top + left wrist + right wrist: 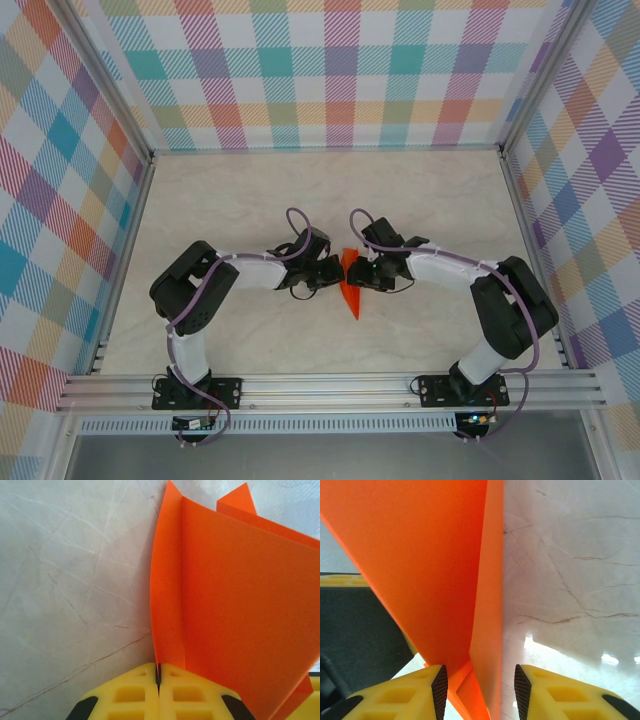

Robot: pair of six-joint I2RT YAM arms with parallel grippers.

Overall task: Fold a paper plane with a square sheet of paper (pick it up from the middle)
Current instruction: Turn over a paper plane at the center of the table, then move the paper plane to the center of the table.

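The orange sheet of paper [351, 290] is folded into a slim pointed dart, the shape of a paper plane, with its tip toward the near edge of the table. It stands between the two grippers at mid-table. My left gripper [328, 273] is shut on it. In the left wrist view the yellow fingertips [175, 680] pinch one folded edge, and a wide orange flap [240, 605] spreads to the right. My right gripper [360, 272] is open. In the right wrist view a folded layer of paper [435, 570] runs down between its parted pads [440, 690] without being clamped.
The pale marbled tabletop [230, 200] stretches to both sides and to the back. Checked walls [330, 70] close in the left, right and far sides. An aluminium rail [330, 385] carrying both arm bases runs along the near edge.
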